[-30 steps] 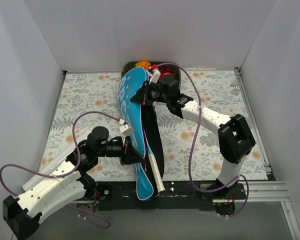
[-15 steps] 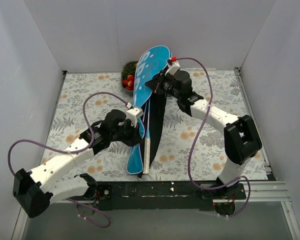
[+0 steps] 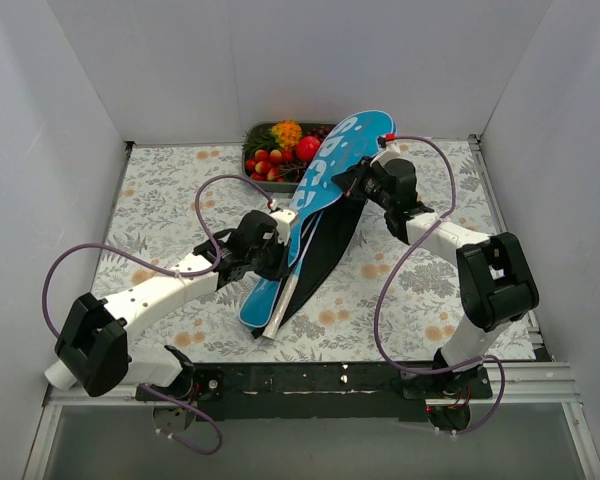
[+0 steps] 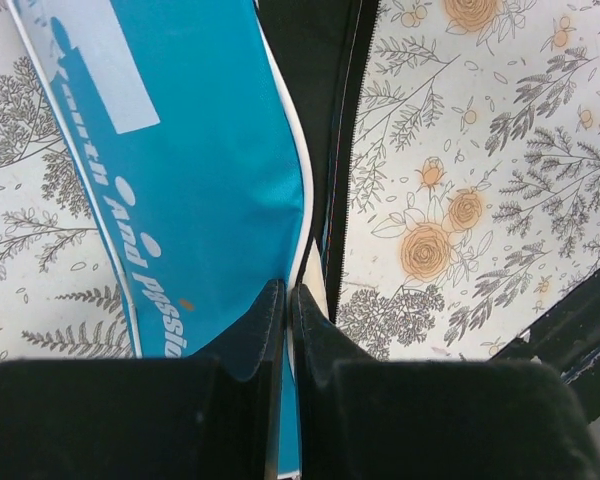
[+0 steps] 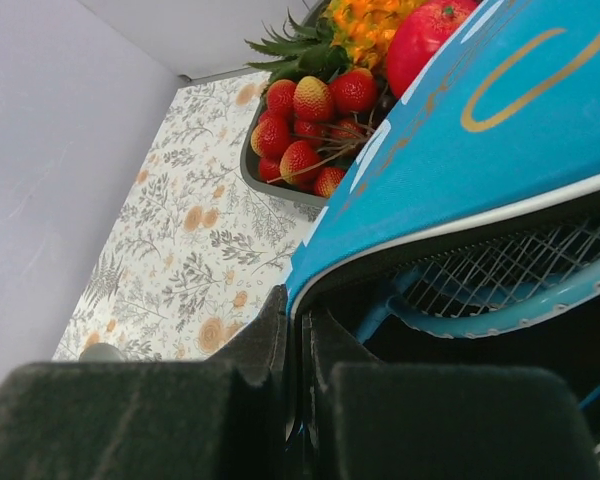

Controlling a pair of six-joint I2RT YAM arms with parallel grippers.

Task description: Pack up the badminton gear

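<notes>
Top external view: bag [image 3: 325, 185] lies diagonally mid-table, its far end beside the fruit tray [image 5: 252, 168], racket [image 5: 480, 290] inside. Left gripper [image 4: 288, 290] and right gripper [image 5: 298, 300] each pinch its blue flap; zipping apparently remains.

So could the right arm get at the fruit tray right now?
Probably not. The right end effector is shut on the rim of the blue bag, and the bag's wide end sits between it and the fruit tray, overlapping part of the tray. It would need to let go first.
</notes>
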